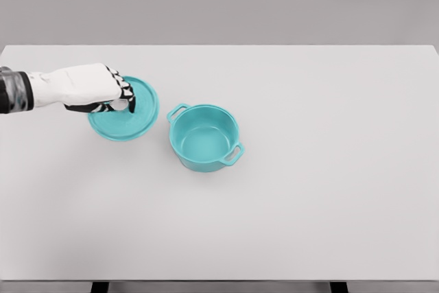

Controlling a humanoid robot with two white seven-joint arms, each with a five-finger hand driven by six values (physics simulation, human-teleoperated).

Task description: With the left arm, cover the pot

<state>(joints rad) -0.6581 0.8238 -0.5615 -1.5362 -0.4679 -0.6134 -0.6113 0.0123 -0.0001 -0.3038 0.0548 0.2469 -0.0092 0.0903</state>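
A teal pot (204, 138) with two side handles stands open on the white table (309, 169), a little left of the middle. To its left a round teal lid (130, 118) is held up off the table. My left hand (122, 99) reaches in from the left edge and rests over the lid's middle, its fingers curled down around the lid's small grey knob. The hand hides the lid's upper left part. The right arm does not show.
The table's far edge runs along the top, its near edge along the bottom. Nothing else stands on the white surface besides the pot.
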